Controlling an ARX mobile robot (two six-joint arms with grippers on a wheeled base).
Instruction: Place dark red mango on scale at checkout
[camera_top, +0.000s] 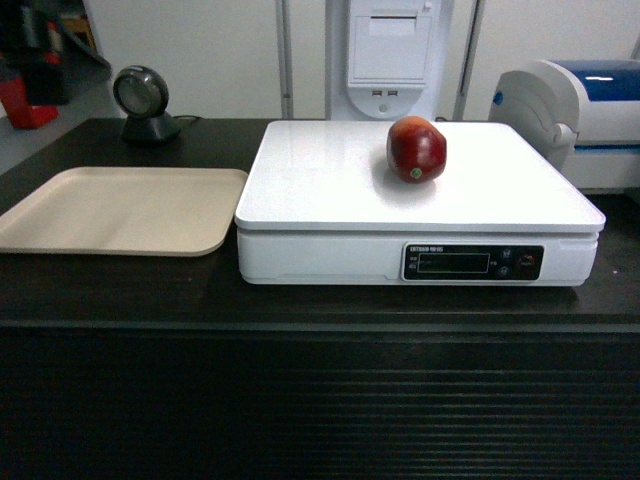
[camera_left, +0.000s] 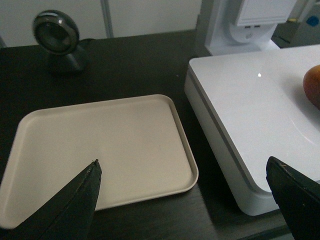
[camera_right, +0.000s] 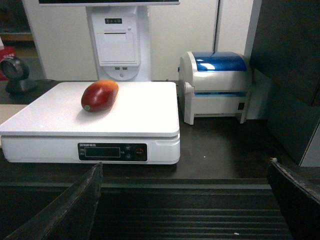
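Nearest me, my left gripper (camera_left: 182, 200) hangs with its two dark fingers spread wide, nothing between them, above the near edge of the beige tray (camera_left: 30, 150). My right gripper (camera_right: 185, 200) is likewise splayed open and grasping nothing, low in front of the checkout (camera_top: 320, 400), whose ribbed front panel fills the bottom of the head view.

On the dark counter top sits the scale (camera_top: 330, 190), its black display strip facing me. The dark red mango (camera_top: 416, 149) lies on the white platform, near the platform's middle, free of both grippers. From the head camera it looks almost round, a small greenish tip turned toward me. The right wrist view shows its length: the long axis runs from seven o'clock to one o'clock, near tip lower left.

The tray lies flat just beside the scale at nine o'clock and holds nothing; the left wrist view shows its bare floor.

Farther back, a round black scanner (camera_top: 140, 100) stands at eleven o'clock, a white printer column (camera_top: 390, 55) at twelve, and a white-and-blue printer (camera_right: 217, 85) at two o'clock.
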